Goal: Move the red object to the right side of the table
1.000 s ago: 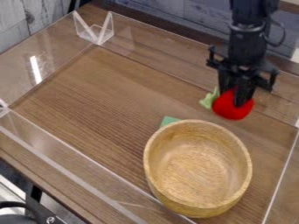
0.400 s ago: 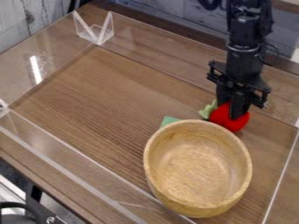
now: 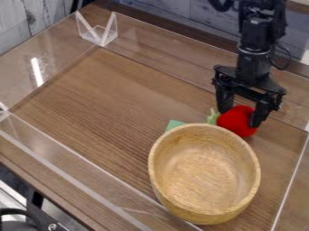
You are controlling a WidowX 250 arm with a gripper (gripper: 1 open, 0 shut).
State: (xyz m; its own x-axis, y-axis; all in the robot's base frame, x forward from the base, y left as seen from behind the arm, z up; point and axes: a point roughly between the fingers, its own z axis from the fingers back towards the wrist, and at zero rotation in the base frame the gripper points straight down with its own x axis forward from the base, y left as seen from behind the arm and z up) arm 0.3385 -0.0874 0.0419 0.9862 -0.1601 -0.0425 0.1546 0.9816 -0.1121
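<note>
The release step looks to be in hand: the claw (image 3: 248, 110) stands spread wide, its fingers either side of the red ball (image 3: 238, 120) and holding nothing. The small, soft-looking ball with its green leaf rests on the table (image 3: 108, 99), just beyond the wooden bowl (image 3: 204, 171), a big, pale, smooth-turned thing. Next, a straight lift clear seems called for

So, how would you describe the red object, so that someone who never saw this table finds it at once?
Find the large wooden bowl near the front of the table. Just behind its far right rim, under the open black gripper, sits the red object. It is small, round and bright red with a green leaf, the only red thing here.
</note>
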